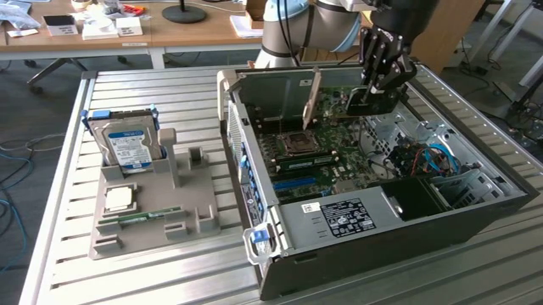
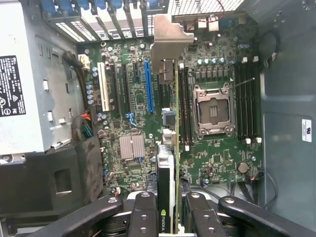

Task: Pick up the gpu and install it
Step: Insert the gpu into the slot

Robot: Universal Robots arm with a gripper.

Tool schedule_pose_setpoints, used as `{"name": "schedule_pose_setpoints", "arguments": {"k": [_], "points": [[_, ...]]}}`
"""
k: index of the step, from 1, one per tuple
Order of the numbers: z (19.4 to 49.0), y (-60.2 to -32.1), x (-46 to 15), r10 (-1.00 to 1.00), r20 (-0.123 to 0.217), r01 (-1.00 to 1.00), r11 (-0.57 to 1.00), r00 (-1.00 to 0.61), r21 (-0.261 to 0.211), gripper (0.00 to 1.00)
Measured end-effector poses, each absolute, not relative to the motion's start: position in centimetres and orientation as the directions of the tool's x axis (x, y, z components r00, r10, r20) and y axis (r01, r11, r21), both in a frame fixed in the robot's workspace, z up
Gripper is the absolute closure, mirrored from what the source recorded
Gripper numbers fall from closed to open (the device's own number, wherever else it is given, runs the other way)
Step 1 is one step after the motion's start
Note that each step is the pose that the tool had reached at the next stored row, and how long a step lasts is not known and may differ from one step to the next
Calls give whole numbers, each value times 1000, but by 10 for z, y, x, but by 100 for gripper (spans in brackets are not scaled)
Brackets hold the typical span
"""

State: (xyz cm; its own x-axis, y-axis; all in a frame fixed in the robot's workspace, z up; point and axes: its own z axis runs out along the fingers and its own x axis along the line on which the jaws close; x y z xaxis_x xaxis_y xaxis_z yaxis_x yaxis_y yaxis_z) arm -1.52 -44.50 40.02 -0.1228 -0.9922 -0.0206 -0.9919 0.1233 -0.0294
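The claw [image 2: 169, 219] grips the gpu [image 2: 167, 168] on both faces, holding it edge-on over the motherboard [image 2: 219, 155] inside the case [image 1: 441, 216]. It is one card with a green board, black cooler and silver bracket. One CPU socket [image 2: 212, 111] lies beside it, and one hard drive [image 1: 127, 143] stands outside.

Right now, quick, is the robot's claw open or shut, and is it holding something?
Gripper: shut on the gpu, held on edge over the motherboard.

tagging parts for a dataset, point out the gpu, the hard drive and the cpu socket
gpu [image 1: 312, 96]: exterior view, face of the upright card
hard drive [image 1: 127, 145]: exterior view, its blue-white label
cpu socket [image 2: 212, 109]: wrist view, centre of the socket
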Motion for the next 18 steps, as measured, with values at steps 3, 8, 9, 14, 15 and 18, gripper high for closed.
{"name": "schedule_pose_setpoints", "arguments": {"k": [3,8,9,14,15,18], "points": [[397,-445,-15,-992,-20,-992,123,-123,-29,73],[397,-445,-15,-992,-20,-992,123,-123,-29,73],[397,-445,-15,-992,-21,-992,123,-123,-29,73],[396,-445,-15,-992,-21,-992,123,-123,-29,73],[395,-445,-15,-992,-21,-992,123,-123,-29,73],[394,-445,-16,-992,-21,-992,123,-123,-29,73]]}}
